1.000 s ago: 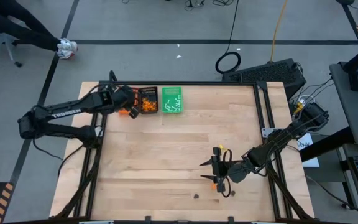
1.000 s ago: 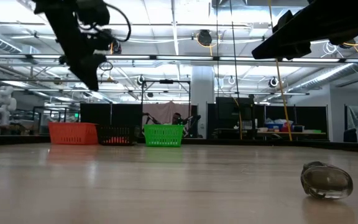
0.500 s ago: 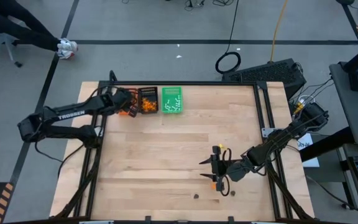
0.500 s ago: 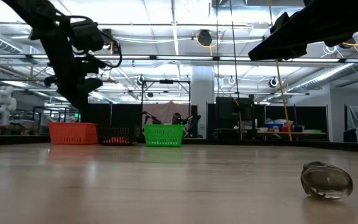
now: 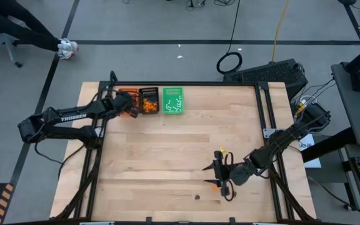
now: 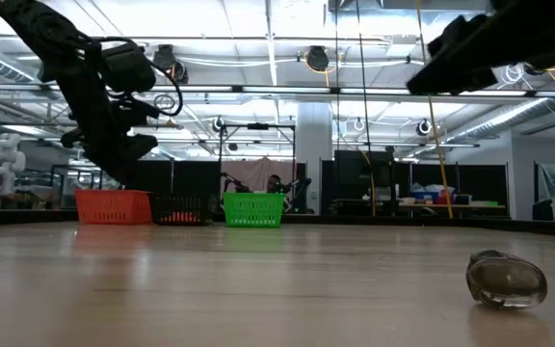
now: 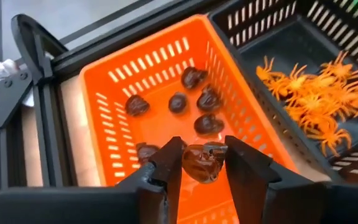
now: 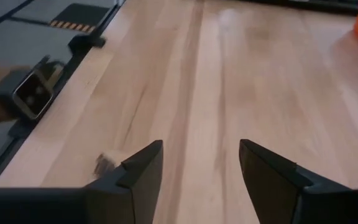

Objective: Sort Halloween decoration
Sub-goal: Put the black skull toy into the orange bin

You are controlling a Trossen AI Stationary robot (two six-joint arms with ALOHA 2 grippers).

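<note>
L gripper (image 7: 202, 163) over orange tray (image 7: 104, 93), pinching dark brown blob (image 7: 201, 163): prob light, hard, slick; grip mid-body. R gripper (image 8: 201, 163) parted, empty.

Dark jointed arms (image 5: 74, 115) with white TROSSEN lettering.
</note>
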